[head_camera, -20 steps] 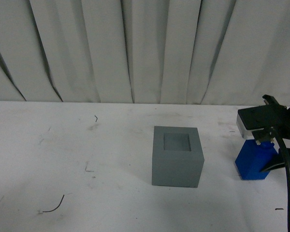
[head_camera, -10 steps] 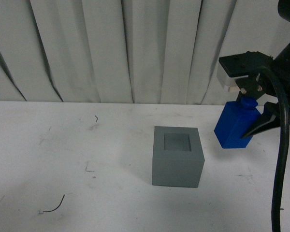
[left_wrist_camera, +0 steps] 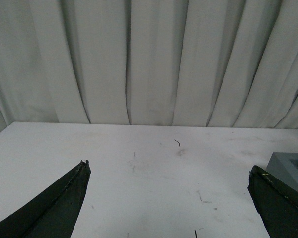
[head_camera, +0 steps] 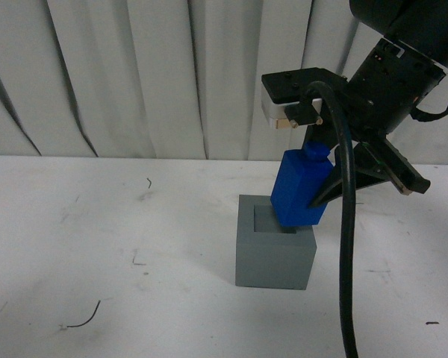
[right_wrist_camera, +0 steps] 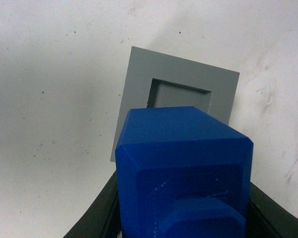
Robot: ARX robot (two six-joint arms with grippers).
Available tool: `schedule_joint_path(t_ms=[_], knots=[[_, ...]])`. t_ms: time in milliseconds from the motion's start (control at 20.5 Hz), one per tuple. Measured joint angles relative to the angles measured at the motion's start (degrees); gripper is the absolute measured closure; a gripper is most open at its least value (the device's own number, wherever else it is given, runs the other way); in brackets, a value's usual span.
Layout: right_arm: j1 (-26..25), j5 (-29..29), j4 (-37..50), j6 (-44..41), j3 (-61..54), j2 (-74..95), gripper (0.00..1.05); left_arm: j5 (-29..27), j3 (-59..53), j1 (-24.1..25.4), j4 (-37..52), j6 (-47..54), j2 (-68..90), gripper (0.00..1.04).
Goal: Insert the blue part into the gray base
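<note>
The gray base (head_camera: 275, 257) stands mid-table, its square recess (right_wrist_camera: 181, 94) facing up. My right gripper (head_camera: 336, 186) is shut on the blue part (head_camera: 300, 190) and holds it tilted over the base, with its lower end over the recess. I cannot tell if they touch. In the right wrist view the blue part (right_wrist_camera: 184, 158) fills the foreground with its stud toward the camera, black fingers (right_wrist_camera: 102, 210) on both sides and the gray base (right_wrist_camera: 139, 99) beyond. My left gripper (left_wrist_camera: 169, 168) is open over bare table, and a corner of the gray base (left_wrist_camera: 290, 166) shows beside one finger.
White table (head_camera: 97, 239) backed by a pleated white curtain (head_camera: 172, 74). The right arm's black cable (head_camera: 347, 283) hangs to the right of the base. A small bent wire scrap (head_camera: 82, 321) lies near the front left.
My right gripper lifted the blue part off the table at the right, then carried it up and leftward until it hangs over the gray base. The base has not moved.
</note>
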Motion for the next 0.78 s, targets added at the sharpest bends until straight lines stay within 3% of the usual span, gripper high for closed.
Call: schedule_joint_path(t_ms=[782], knots=[[2.8,3.2,1.1,7.7,3.9,4.5,0.58,0.0,0.0,0.0,0.0,0.0,0.0,0.07]])
